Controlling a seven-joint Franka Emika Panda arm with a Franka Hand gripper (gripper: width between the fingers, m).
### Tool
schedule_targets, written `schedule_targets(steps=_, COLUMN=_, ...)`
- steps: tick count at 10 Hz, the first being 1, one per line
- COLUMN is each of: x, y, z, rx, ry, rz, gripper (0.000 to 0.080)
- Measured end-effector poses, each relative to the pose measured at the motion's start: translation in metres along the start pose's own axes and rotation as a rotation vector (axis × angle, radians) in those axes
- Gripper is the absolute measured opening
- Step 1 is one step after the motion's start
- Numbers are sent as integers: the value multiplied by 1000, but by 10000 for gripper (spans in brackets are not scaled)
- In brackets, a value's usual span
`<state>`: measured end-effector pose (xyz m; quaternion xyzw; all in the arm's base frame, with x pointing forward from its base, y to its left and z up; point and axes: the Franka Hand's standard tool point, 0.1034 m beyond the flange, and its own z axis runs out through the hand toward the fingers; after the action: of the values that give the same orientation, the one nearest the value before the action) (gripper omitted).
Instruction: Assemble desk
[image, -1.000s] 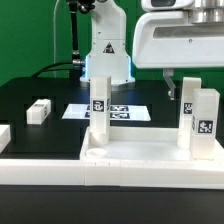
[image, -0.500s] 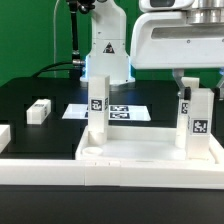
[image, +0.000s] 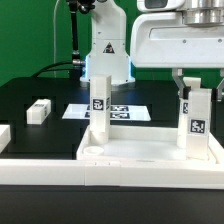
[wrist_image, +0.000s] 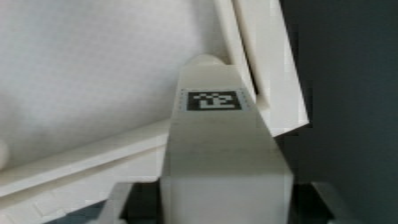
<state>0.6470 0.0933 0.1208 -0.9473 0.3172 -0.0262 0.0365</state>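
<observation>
Desk panel (image: 150, 152), white and rimmed, lies at the near edge of the black table (image: 40, 95), toward the exterior view's right, its right end cut off by the frame. Three white legs stand upright on it: one leg (image: 98, 105) at its far left corner, the other two close together at the exterior view's right. Each carries a black-and-white square tag; the patterns hold no readable writing. The gripper (image: 194, 85) comes down over one of the right legs, its fingers (image: 177, 84) on either side of the leg's top, closed partway onto it. The arm's upper body runs out of the frame. In the wrist view the same leg (wrist_image: 221, 150) fills the middle, its tag clear, while the finger pads at the edge are dark and blurred, so the contact itself is hard to make out. A fourth, loose leg (image: 39, 110) lies on its side on the table at the exterior view's left, well apart from the panel. Behind the left leg the marker board (image: 120, 111) lies flat, partly hidden. A white border rail (image: 40, 170) runs along the near edge, and another white piece at the far left is cut off.
</observation>
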Motion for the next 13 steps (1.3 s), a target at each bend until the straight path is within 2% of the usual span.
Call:
schedule_targets(steps=2, x=2, y=3, z=0, rx=20, ry=-34, rz=258, gripper=287)
schedule_targets(steps=5, x=1, y=-1, z=1, rx=16, ry=-63, rz=639, gripper=287)
schedule_targets(steps=10, x=0, y=-2, z=1, rx=8, ry=-67, rz=904, gripper=288)
schedule_targets(steps=11, x=0, y=-2, z=2, rx=13, ry=-61, rz=1019, gripper=288)
schedule_targets(steps=13, x=-6, y=-10, z=3, rx=45, ry=-45, rz=1299, gripper=288)
